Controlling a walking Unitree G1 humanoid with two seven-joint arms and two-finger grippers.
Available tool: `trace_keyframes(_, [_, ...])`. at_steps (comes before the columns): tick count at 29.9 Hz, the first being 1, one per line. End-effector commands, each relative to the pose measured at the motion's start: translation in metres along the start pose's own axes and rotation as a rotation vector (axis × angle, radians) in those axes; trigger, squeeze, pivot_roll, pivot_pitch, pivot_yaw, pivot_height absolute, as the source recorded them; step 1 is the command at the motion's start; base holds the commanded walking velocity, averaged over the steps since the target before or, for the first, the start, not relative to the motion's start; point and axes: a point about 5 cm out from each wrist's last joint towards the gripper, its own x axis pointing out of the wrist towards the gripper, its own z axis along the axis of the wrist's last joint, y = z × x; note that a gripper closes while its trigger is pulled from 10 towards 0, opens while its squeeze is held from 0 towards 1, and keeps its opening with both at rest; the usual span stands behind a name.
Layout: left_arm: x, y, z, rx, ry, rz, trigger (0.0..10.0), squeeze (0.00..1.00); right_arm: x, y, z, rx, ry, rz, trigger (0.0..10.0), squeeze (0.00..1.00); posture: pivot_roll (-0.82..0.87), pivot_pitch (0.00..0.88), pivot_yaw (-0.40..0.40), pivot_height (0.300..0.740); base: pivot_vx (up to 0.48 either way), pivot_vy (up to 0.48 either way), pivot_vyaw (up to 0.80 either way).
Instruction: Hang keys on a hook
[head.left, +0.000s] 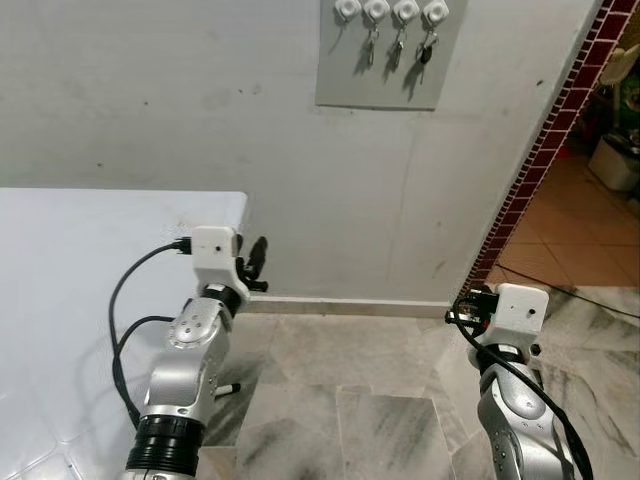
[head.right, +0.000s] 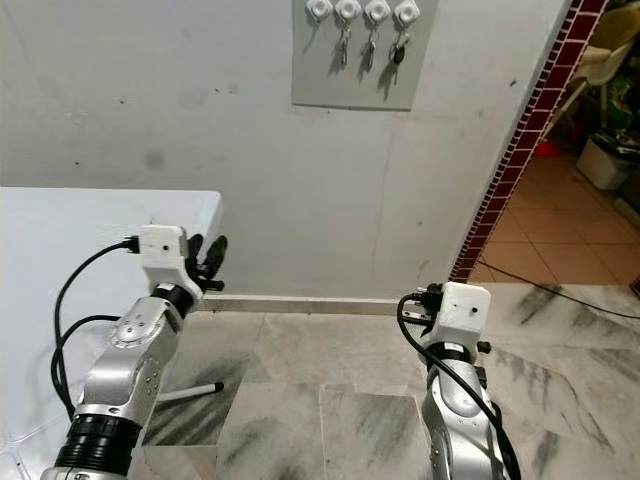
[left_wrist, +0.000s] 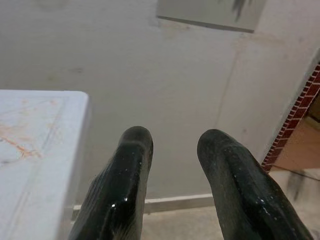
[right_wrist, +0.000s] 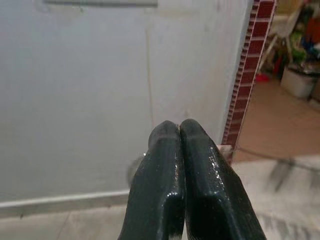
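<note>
A grey hook board (head.left: 342, 80) is fixed high on the wall, with a row of white hooks (head.left: 347, 10) along its top. Key bunches (head.left: 397, 48) hang from the three right-hand hooks. My left gripper (left_wrist: 175, 142) is open with nothing between its fingers. It is raised beside the table corner, well below the board, pointing at the wall (head.left: 255, 262). My right gripper (right_wrist: 179, 127) is shut with its fingertips pressed together and a key held between them. It sits low on the right, aimed toward the wall (head.left: 462, 308).
A white table (head.left: 90, 270) fills the left side, its corner close to my left arm. A dark red tiled door edge (head.left: 545, 150) borders the wall on the right, with an orange-tiled room and clutter (head.left: 615, 160) beyond. Grey marble floor (head.left: 380, 400) lies below.
</note>
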Motion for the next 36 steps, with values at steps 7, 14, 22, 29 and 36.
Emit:
trace_keyframes(7, [0.004, -0.001, 0.005, 0.007, 0.003, -0.029, 10.0, 0.0, -0.003, 0.012, 0.012, 0.051, -0.077, 0.106, 10.0, 0.0, 0.04, 0.0, 0.035, 0.74, 0.0, 0.0, 0.0])
trace_keyframes(14, [0.004, -0.005, 0.009, -0.008, -0.025, -0.053, 10.0, 0.0, -0.002, 0.013, 0.021, 0.064, -0.122, 0.128, 10.0, 0.0, 0.04, 0.0, 0.029, 0.74, 0.137, 0.0, 0.0])
trace_keyframes(22, [0.004, -0.005, 0.009, -0.018, -0.03, -0.06, 10.0, 0.0, -0.001, 0.015, 0.025, 0.065, -0.138, 0.15, 10.0, 0.0, 0.04, 0.0, 0.022, 0.74, 0.427, 0.0, 0.0])
trace_keyframes(29, [0.004, -0.006, 0.008, -0.023, -0.03, -0.062, 10.0, 0.0, -0.002, 0.015, 0.025, 0.061, -0.139, 0.16, 10.0, 0.0, 0.04, 0.0, 0.019, 0.74, 0.48, 0.0, 0.0])
trace_keyframes(36, [0.006, -0.009, 0.007, -0.029, -0.029, -0.068, 10.0, 0.0, -0.003, 0.015, 0.025, 0.055, -0.138, 0.164, 10.0, 0.0, 0.03, 0.0, 0.018, 0.74, 0.48, 0.0, 0.0])
